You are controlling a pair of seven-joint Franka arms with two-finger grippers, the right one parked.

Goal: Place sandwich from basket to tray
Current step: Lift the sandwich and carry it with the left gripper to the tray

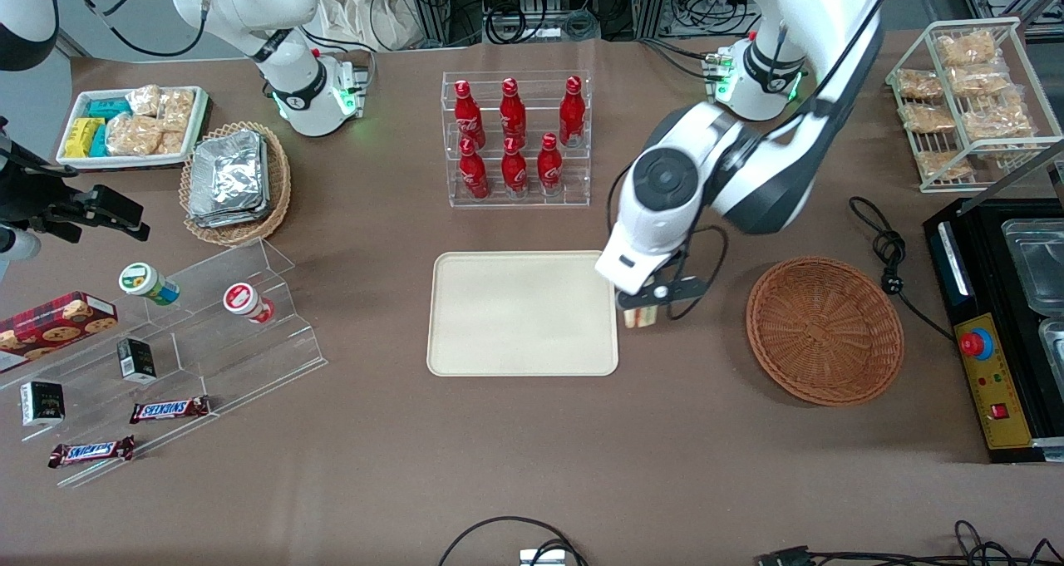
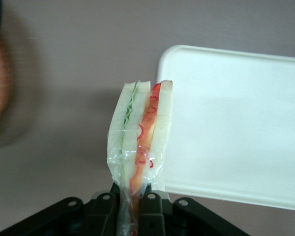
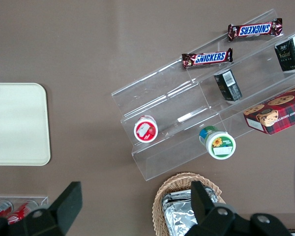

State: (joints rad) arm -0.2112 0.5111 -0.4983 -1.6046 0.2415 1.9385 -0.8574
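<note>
My left gripper [image 1: 644, 300] is shut on the sandwich [image 1: 641, 317], a wrapped wedge of white bread with green and orange-red filling [image 2: 140, 137]. It hangs above the table just beside the edge of the cream tray [image 1: 515, 317], between that tray and the reddish-brown wicker basket [image 1: 823, 329]. The wrist view shows the wrapper pinched between the black fingers [image 2: 155, 216], with the tray's rounded corner [image 2: 236, 123] close alongside. Nothing lies in the basket.
A clear rack of red bottles [image 1: 515, 138] stands farther from the front camera than the tray. A black appliance [image 1: 997, 325] and a power cable [image 1: 889, 250] lie past the basket toward the working arm's end. Acrylic steps with snacks [image 1: 166, 342] sit toward the parked arm's end.
</note>
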